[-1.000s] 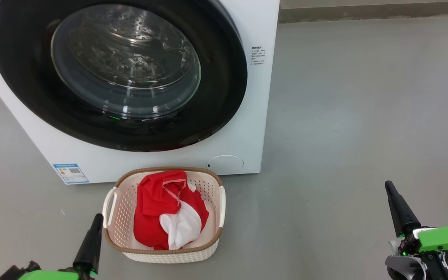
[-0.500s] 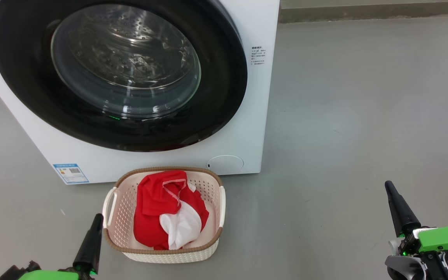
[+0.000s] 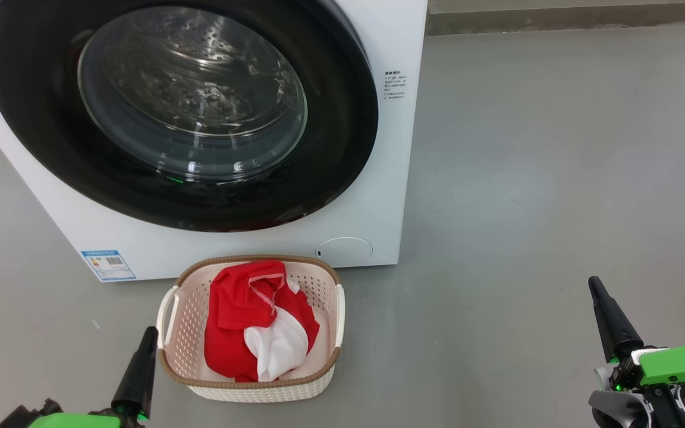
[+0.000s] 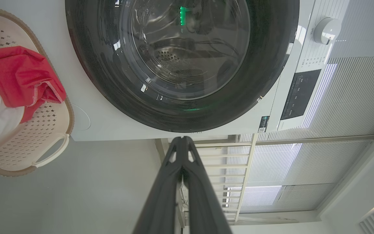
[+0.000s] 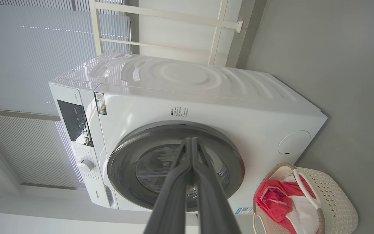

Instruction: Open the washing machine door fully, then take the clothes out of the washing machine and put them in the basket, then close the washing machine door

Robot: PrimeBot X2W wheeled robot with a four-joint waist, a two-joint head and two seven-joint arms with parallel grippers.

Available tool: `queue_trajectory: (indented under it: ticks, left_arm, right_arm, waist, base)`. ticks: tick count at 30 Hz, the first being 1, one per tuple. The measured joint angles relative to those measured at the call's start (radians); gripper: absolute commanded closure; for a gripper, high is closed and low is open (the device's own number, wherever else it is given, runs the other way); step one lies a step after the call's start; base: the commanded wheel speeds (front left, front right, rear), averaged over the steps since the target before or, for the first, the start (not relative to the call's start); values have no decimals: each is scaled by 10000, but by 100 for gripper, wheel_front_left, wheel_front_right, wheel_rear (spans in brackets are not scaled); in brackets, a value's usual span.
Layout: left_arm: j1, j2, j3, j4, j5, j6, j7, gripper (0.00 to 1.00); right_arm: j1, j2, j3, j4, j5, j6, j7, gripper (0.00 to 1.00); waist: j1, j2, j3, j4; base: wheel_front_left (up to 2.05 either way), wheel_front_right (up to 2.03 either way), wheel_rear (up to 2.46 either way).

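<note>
Head view: the left gripper, its dark jaws pressed together and empty, is seen just left of the cream perforated plastic basket with a brown woven-look rim. The right gripper, likewise closed on nothing, is held well to the basket's right. Soft red-and-white clothes are heaped inside the basket. Beyond the basket, the glossy black-rimmed round glass door is shut on the white washing machine. The task is judged complete.

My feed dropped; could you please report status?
Left gripper, right gripper shut, empty. Red-and-white clothes in cream perforated basket. Glossy black-rimmed round door closed. Nothing blocking.
</note>
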Motion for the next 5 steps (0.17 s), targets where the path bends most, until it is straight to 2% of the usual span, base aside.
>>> queue_trajectory:
  ticks: [5]
  left_arm:
    - [0,0,0,0,0,0,-2,100]
  right_arm:
    - [0,0,0,0,0,0,0,100]
  waist:
    - [0,0,0,0]
  base:
    - [0,0,0]
